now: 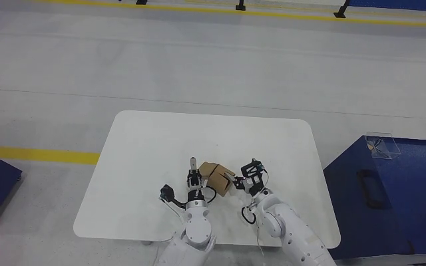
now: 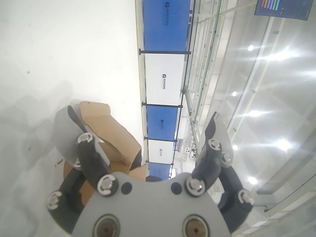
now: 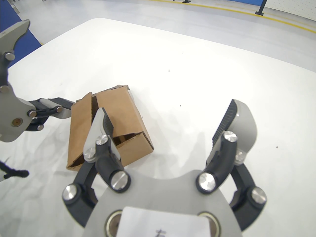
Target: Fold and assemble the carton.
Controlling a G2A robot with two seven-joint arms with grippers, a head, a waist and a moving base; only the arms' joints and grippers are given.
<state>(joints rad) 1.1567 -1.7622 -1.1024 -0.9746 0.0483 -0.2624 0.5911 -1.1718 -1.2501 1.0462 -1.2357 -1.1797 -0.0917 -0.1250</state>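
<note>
I see the carton (image 1: pixel 216 177), plain brown cardboard, lying on the white table (image 1: pixel 146 146) close to its middle. It's partly formed into a box and sits askew to the table edge. Its end flaps (image 3: pixel 128 136) are folded in loosely, with gaps between them.

From above, the carton (image 1: pixel 216 177) is too small for us to tell its flaps. A finger (image 2: pixel 64 130) of the left gripper (image 2: pixel 143 114) hides part of it from us. At the table's (image 1: pixel 166 153) four o'clock, a blue box (image 1: pixel 399 213) is cut off.
</note>
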